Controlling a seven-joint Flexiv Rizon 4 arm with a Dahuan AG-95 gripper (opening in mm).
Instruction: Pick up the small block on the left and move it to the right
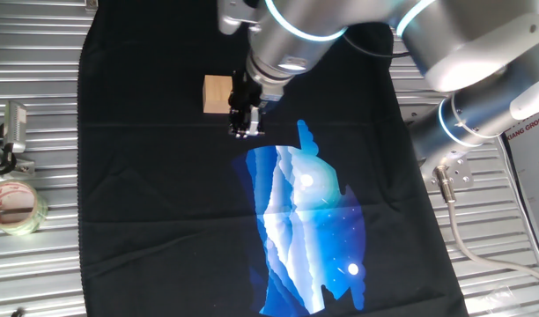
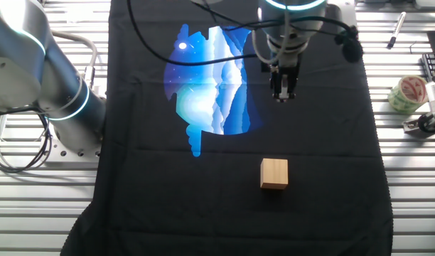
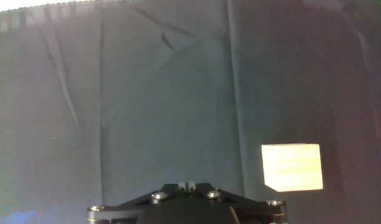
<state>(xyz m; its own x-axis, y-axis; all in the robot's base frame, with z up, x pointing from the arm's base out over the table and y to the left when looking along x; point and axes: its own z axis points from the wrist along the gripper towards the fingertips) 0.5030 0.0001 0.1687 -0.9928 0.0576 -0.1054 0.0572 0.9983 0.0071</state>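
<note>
The small block (image 1: 217,94) is a light tan wooden cube lying on the black cloth (image 1: 146,176). It also shows in the other fixed view (image 2: 274,173) and at the lower right of the hand view (image 3: 292,167). My gripper (image 1: 244,129) hovers above the cloth just beside the block, between it and the blue print, and does not touch it. In the other fixed view the gripper (image 2: 281,94) is well beyond the block. In the hand view the fingertips (image 3: 188,185) sit pressed together with nothing between them.
A blue and white print (image 1: 309,220) covers the middle of the cloth. A roll of clear tape (image 1: 12,205) and a metal clamp (image 1: 14,130) lie on the ribbed metal table beside the cloth. The arm's base (image 2: 68,107) stands at the other side.
</note>
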